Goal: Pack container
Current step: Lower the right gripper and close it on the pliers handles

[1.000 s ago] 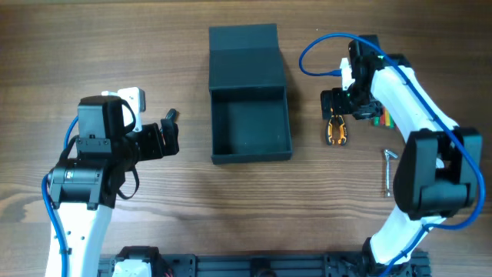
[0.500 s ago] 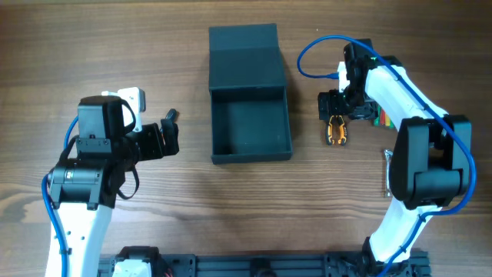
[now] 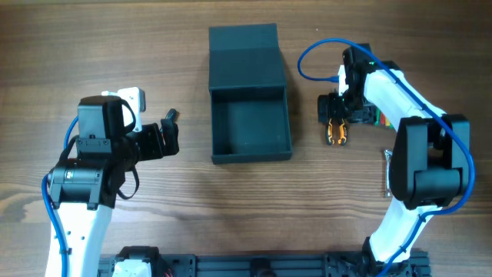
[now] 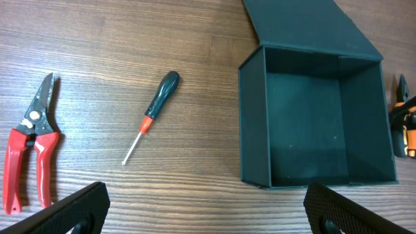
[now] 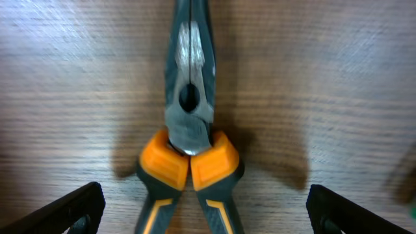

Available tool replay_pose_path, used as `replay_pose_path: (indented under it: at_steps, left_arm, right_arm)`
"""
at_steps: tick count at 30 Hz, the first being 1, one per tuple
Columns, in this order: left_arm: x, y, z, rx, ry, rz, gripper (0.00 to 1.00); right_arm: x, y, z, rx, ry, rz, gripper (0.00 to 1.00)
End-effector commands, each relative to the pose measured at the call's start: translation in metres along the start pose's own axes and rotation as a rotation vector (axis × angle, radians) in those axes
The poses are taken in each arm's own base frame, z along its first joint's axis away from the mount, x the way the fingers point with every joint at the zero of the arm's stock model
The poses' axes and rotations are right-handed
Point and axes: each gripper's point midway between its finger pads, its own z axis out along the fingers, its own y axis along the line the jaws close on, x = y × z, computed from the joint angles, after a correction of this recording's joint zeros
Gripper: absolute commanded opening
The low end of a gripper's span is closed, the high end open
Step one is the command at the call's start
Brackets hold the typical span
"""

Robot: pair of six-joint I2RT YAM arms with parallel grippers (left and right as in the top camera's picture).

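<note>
- Because the right gripper [image 3: 335, 114] hangs straight over the pliers [image 5: 188, 130] with its jaws spread wide and gripping nothing, your next move turns on that line-up. The tool lies directly below, between the fingers.
- The pliers' long axis runs toward and away from the robot, with the orange handles nearer it. Your fingers stand either side of that axis, so closing should pinch across it.
- The container [image 3: 252, 157] sits mid-table, just left of the pliers but not touching them. Its lid is folded back on the far side and its inside is bare.
- Your right arm is much the nearer. The left gripper [image 4: 207, 214], also wide and empty, looks over a screwdriver [image 4: 155, 110] and red cutters [image 4: 29, 149].
- Bare wood separates the pliers from the container's near wall, so you will likely need to lift over that edge.
</note>
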Motion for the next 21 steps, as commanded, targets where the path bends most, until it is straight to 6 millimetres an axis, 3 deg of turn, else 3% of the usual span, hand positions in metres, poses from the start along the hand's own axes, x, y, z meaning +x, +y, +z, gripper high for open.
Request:
replay_pose_path:
  at_steps: [1,10,21]
  left_arm:
    - [-0.0063,0.0003,-0.0048,-0.004,-0.020,0.015,1.00]
    - [-0.0054,0.0005,-0.0049,-0.005,-0.017,0.015,1.00]
    - [-0.0037,0.0009,-0.0048,-0.007,-0.009,0.014,1.00]
  right_arm:
    - [0.0106,-0.0046,0.0110,0.020,0.031,0.024,1.00]
    - [0.0115,-0.0045,0.0114,0.020,0.034,0.022,0.94]
    - [0.0118,-0.0005,0.0114,-0.003,0.036,0.022,0.63]
